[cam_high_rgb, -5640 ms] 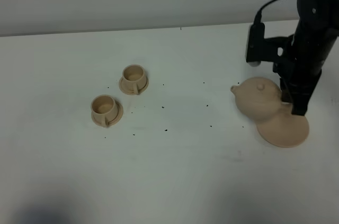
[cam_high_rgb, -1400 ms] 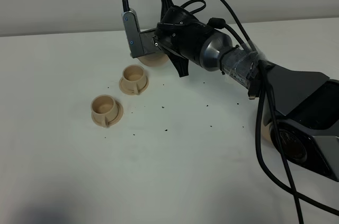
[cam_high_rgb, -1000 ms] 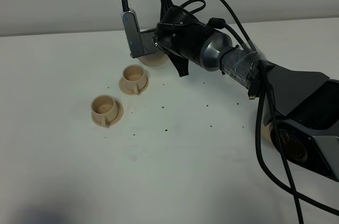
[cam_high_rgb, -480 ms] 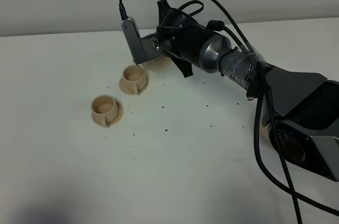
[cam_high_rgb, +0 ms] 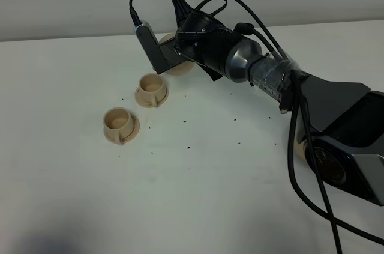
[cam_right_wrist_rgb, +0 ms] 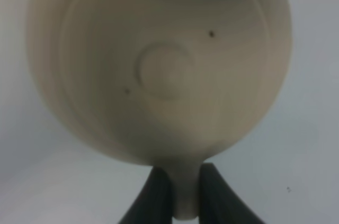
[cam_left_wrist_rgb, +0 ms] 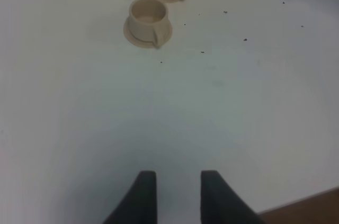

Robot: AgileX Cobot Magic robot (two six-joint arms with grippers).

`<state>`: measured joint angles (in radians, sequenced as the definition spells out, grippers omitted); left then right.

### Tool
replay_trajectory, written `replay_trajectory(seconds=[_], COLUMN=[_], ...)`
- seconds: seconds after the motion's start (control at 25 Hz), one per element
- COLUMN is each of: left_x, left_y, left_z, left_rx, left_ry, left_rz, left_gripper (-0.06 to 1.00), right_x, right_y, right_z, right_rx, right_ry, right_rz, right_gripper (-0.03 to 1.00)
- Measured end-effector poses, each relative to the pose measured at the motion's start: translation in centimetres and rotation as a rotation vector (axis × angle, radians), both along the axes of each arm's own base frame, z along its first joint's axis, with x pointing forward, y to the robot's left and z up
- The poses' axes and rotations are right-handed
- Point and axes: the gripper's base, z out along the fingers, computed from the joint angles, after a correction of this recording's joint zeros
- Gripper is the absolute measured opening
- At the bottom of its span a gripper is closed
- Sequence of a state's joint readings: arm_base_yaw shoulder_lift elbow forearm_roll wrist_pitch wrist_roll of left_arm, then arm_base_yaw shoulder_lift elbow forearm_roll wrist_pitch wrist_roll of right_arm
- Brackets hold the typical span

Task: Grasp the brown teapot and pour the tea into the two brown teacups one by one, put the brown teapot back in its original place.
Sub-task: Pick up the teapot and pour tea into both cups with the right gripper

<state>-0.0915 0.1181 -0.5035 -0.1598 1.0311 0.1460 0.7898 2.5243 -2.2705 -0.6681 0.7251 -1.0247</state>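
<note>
My right gripper (cam_right_wrist_rgb: 185, 186) is shut on the loop handle of the brown teapot (cam_right_wrist_rgb: 159, 65), whose knobbed lid fills the right wrist view. In the high view the teapot (cam_high_rgb: 178, 66) hangs tilted just behind and right of the far teacup (cam_high_rgb: 151, 89), half hidden by the wrist. The near teacup (cam_high_rgb: 120, 124) stands on its saucer to the front left. The original place is hidden behind the right arm. My left gripper (cam_left_wrist_rgb: 177, 195) is open over bare table, with both teacups (cam_left_wrist_rgb: 151, 20) well ahead of it.
The right arm (cam_high_rgb: 270, 77) and its cables stretch across the table from the right. Dark specks (cam_high_rgb: 187, 146) dot the white table (cam_high_rgb: 198, 194). A brown strip beyond the table's edge (cam_left_wrist_rgb: 310, 208) shows beside my left gripper.
Over the last second the right wrist has rolled and risen slightly, turning the teapot by the far teacup. Earlier the teapot was lifted from the plate at the right and carried left.
</note>
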Motion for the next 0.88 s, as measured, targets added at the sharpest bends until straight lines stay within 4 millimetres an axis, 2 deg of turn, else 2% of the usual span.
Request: replay_trajectory(seconds=[0.88], left_x=[0.0], left_y=[0.0], left_z=[0.0], left_rx=[0.0], left_ry=[0.0], left_rz=[0.0], left_gripper=[0.23], right_x=[0.19], right_y=[0.02], right_z=[0.23], right_rx=[-0.084], right_ry=[-0.053], right_rz=[0.072], right_gripper=[0.11])
